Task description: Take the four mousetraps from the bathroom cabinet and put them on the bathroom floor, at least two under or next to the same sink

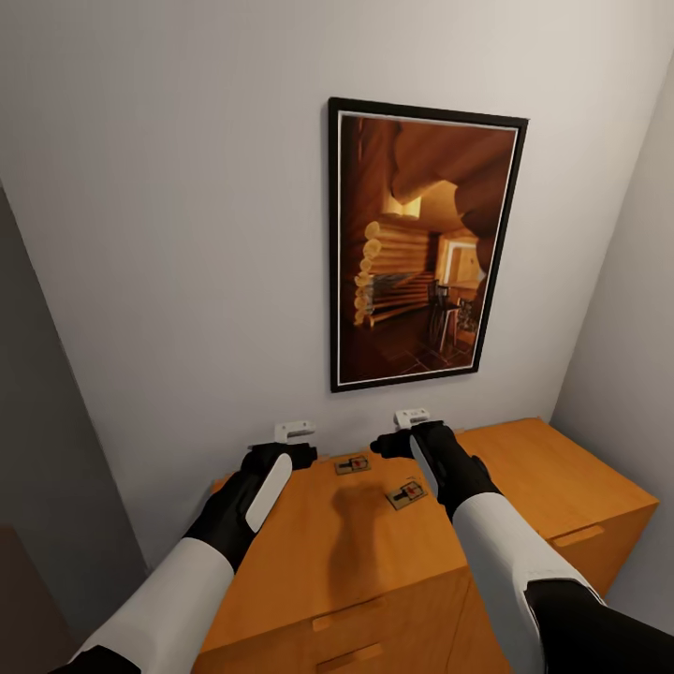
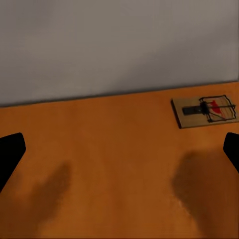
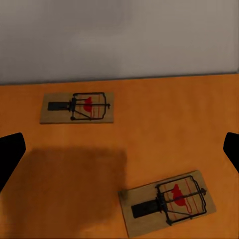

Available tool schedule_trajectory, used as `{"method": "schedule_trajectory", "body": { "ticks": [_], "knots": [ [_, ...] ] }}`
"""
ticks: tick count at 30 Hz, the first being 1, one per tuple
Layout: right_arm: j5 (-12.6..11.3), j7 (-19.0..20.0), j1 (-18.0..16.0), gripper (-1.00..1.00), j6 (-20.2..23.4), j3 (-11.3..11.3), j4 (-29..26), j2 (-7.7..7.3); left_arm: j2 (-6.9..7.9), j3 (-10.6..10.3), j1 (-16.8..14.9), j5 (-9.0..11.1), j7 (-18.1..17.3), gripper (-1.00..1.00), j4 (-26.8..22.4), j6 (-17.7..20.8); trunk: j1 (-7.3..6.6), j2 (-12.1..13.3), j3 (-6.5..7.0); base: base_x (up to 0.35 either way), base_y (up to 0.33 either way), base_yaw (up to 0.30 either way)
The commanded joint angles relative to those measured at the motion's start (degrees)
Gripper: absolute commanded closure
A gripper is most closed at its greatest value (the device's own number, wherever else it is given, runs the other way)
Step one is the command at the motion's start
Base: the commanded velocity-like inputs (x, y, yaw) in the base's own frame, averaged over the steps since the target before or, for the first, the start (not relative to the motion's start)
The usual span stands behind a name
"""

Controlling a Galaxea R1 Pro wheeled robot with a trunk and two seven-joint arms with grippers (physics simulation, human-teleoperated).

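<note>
Two mousetraps lie flat on the orange-brown cabinet top, near the wall: one further back, one closer and turned at an angle. My left gripper hovers open over the top, left of the rear trap, with bare wood between its fingers. My right gripper is open above both traps; in its wrist view the rear trap and the angled trap lie apart on the wood. The bathroom floor and sink are out of view.
A dark-framed picture hangs on the grey wall just behind the cabinet. A further stretch of the cabinet top runs right to a side wall. A dark grey panel closes the left. Drawer handles face me.
</note>
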Motion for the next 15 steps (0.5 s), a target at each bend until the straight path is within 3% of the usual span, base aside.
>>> {"method": "schedule_trajectory", "body": {
  "ticks": [1,7,15],
  "knots": [
    [0.61,0.42,-0.01,-1.00,0.25,-0.14,-0.08,0.03,0.00,-0.07,-0.02,0.60,0.55,-1.00,-0.05,0.09,0.05,-0.04,-0.03,0.262,0.000,0.000],
    [0.57,0.36,0.00,-1.00,0.25,-0.16,-0.08,0.02,0.00,-0.08,-0.02,0.60,0.50,-1.00,-0.05,0.15,0.05,-0.04,-0.03,0.224,0.000,0.000],
    [0.55,0.24,0.00,-1.00,0.25,-0.15,-0.08,0.02,0.00,-0.13,-0.02,0.60,0.48,-1.00,-0.05,0.21,0.05,-0.04,-0.03,0.056,0.000,0.000]
  ]
}}
